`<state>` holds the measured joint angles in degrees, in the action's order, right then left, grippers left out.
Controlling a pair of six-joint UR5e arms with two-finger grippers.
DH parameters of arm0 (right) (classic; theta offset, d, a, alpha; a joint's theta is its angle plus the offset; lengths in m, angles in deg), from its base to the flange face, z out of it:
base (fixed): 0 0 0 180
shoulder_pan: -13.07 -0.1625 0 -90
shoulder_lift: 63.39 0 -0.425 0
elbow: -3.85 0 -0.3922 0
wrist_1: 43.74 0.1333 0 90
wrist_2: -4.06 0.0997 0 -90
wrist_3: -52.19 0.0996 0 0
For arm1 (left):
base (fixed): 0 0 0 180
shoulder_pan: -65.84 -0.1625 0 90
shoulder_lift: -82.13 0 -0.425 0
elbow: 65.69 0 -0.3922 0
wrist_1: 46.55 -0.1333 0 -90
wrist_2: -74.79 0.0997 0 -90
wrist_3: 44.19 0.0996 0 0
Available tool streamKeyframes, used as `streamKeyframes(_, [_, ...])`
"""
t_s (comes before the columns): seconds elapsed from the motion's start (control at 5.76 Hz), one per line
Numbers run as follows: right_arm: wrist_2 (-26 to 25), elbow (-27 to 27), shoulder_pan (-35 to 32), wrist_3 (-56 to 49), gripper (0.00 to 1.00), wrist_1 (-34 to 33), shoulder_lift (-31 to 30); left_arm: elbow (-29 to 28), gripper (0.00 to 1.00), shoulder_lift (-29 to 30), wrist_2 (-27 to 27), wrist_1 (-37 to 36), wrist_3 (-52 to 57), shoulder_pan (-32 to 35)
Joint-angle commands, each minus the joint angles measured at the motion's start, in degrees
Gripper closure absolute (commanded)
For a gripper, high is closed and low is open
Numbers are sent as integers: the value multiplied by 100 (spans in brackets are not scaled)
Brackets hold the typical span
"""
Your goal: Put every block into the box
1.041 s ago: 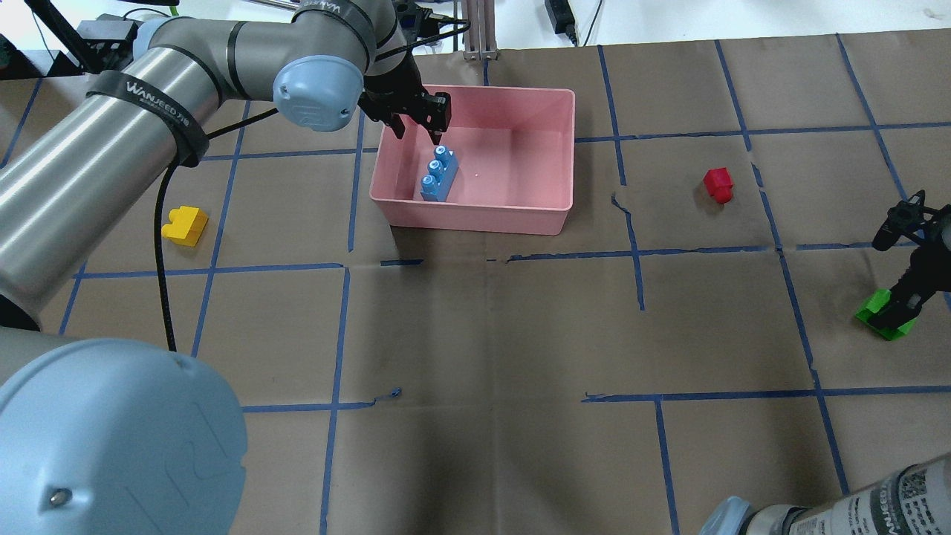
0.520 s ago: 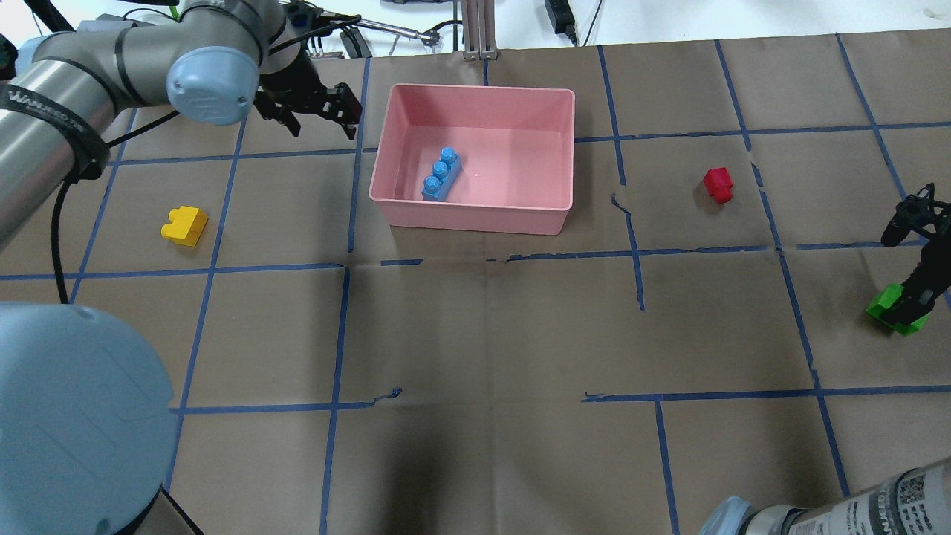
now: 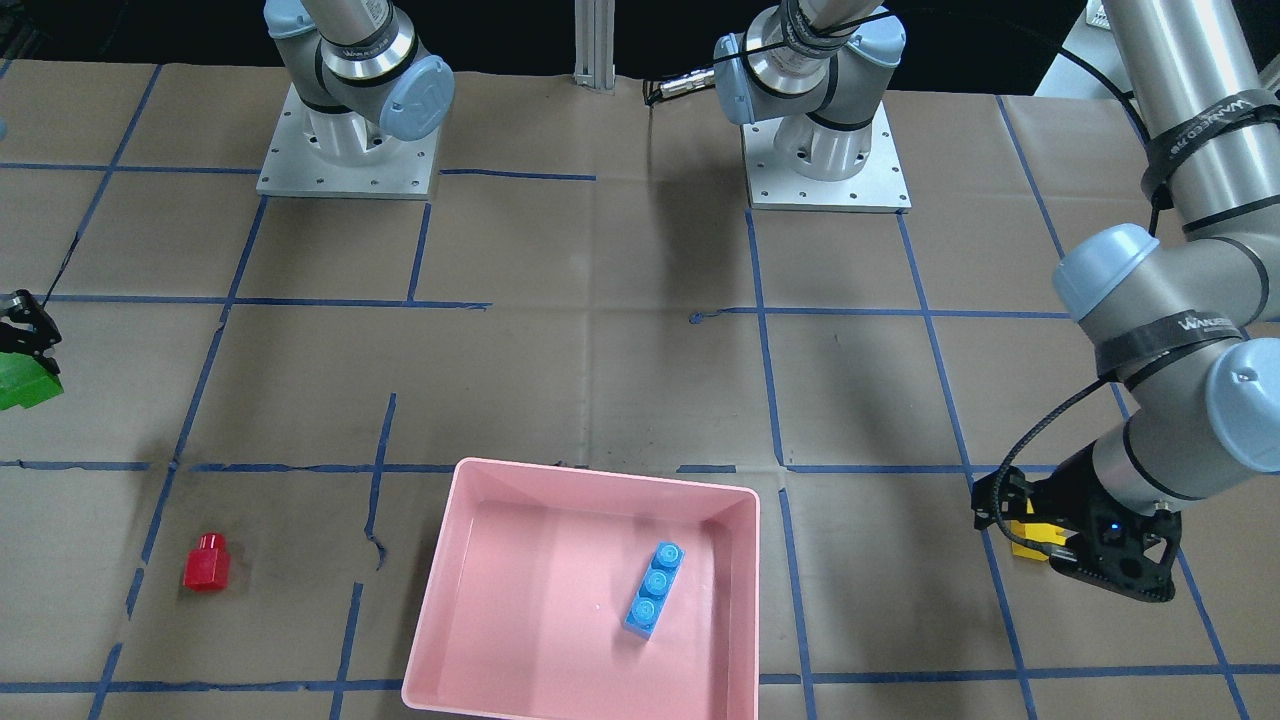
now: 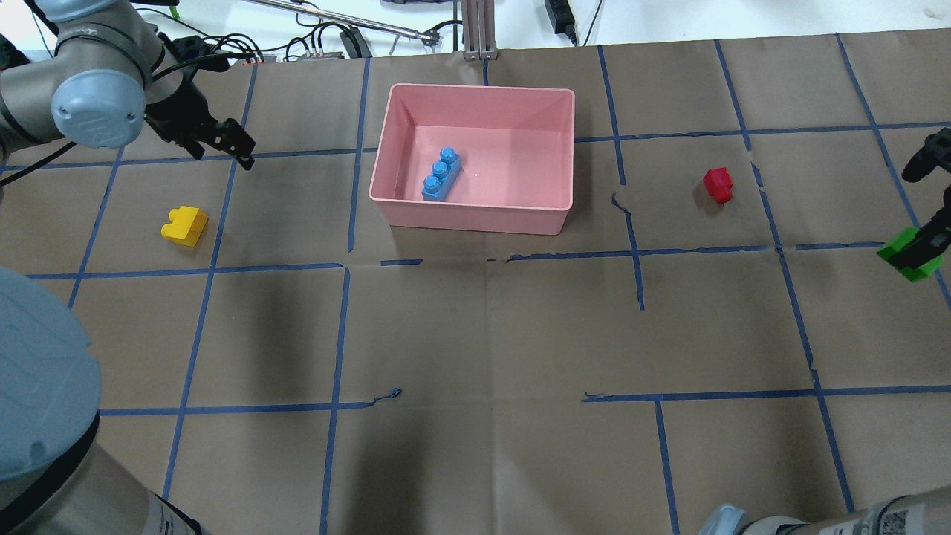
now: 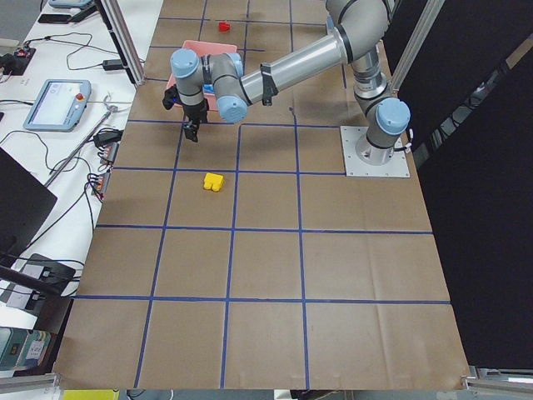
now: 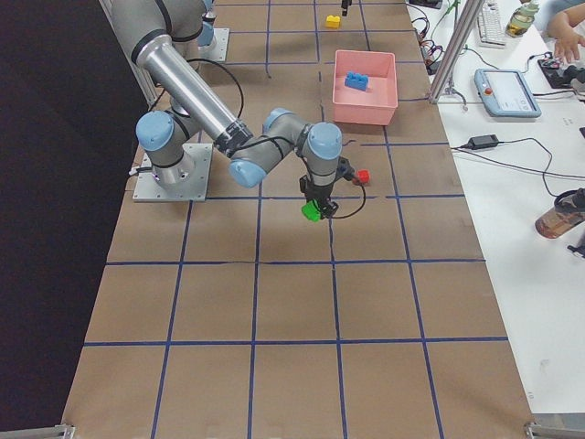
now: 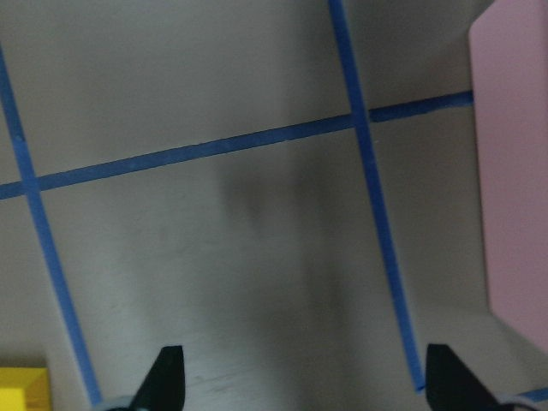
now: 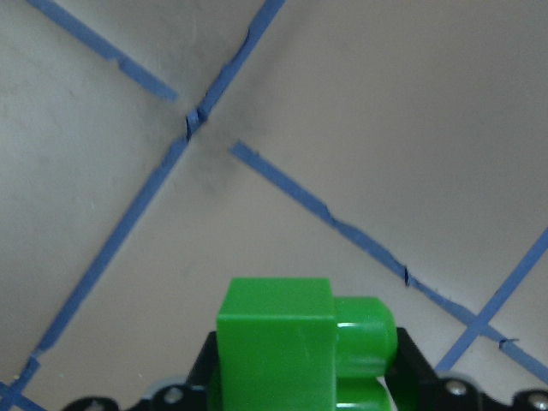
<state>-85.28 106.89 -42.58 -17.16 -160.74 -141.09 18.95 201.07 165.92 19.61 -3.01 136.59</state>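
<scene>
The pink box (image 4: 475, 90) stands at the far middle of the table, with the blue brick (image 4: 440, 176) lying inside it, also in the front view (image 3: 655, 590). The yellow brick (image 4: 184, 225) lies on the left. My left gripper (image 4: 223, 157) is open and empty, hovering beyond the yellow brick and left of the box. In the left wrist view the yellow brick (image 7: 21, 390) shows at the bottom left corner. The red brick (image 4: 718, 184) lies right of the box. My right gripper (image 4: 921, 249) is shut on the green brick (image 4: 906, 258), which shows at the bottom middle of the right wrist view (image 8: 291, 351).
Brown paper with a blue tape grid covers the table. Cables and devices (image 4: 334, 41) lie beyond the far edge. The two arm bases (image 3: 825, 160) stand at the robot's side. The left arm's elbow (image 4: 44, 386) looms over the near left corner.
My left gripper has left the box, with the blue brick lying inside, and moved left to beyond the yellow brick. My right gripper has carried the green brick up and away in the overhead view.
</scene>
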Motion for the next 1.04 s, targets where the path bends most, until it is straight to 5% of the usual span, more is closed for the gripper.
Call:
streamKeyframes(0.0, [31, -1053, -1274, 1783, 65, 1033, 9, 270, 1, 129, 195, -329, 591, -498])
streamKeyframes(0.35, [48, -1645, -2576, 3901, 65, 1426, 201, 824, 1, 286, 186, -1084, 751, -641])
streamKeyframes(0.69, [318, -2293, -3763, 5914, 65, 1330, 936, 826, 1, 472, 256, -1087, 724, -641])
streamKeyframes(0.87, [338, -2889, -4187, 6768, 65, 1320, 1550, 844, 25, 481, 230, -1087, 716, -641])
